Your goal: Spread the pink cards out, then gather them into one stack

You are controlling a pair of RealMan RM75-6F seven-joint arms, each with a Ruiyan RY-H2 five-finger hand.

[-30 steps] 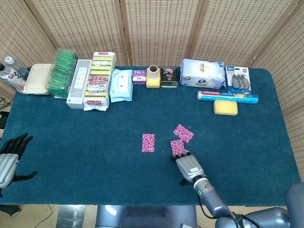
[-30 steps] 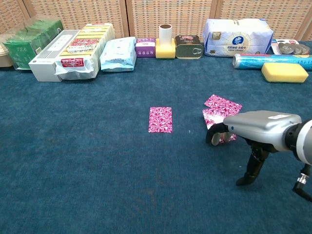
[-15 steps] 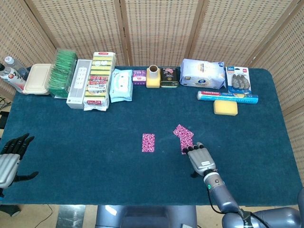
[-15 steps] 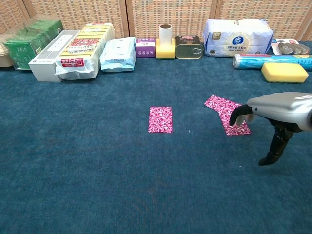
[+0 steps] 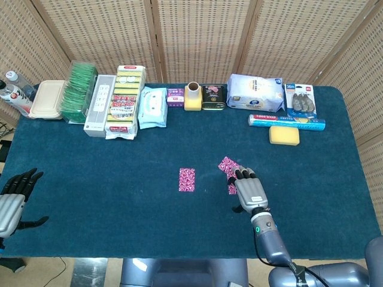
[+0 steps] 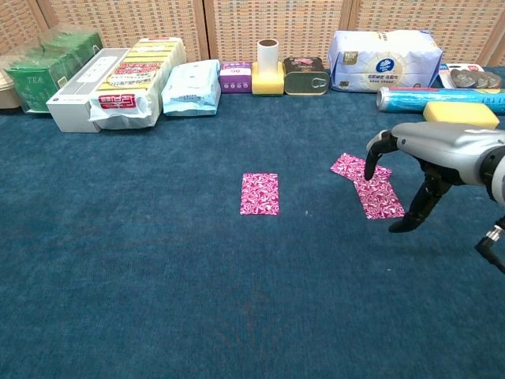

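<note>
Head view: since a second ago we see the right hand (image 5: 249, 190) shifted right and toward the far edge, dragging one pink card against the other, so the overlapped pair (image 5: 230, 172) now sits right of the tabletop's middle. The lone card (image 5: 187, 179) is unmoved at centre. The left hand (image 5: 13, 197) idles off the near left corner, fingers apart, holding nothing. The right fingers cover part of the pair here.

Chest view: the right hand (image 6: 430, 162) arches over the pair (image 6: 369, 185), fingers (image 6: 371, 158) curled down, gripping nothing; we can't tell if the tips touch. Risk: pushing on carpet-like cloth may buckle a card or slide both together. The wrist is cut off at the frame edge.
</note>
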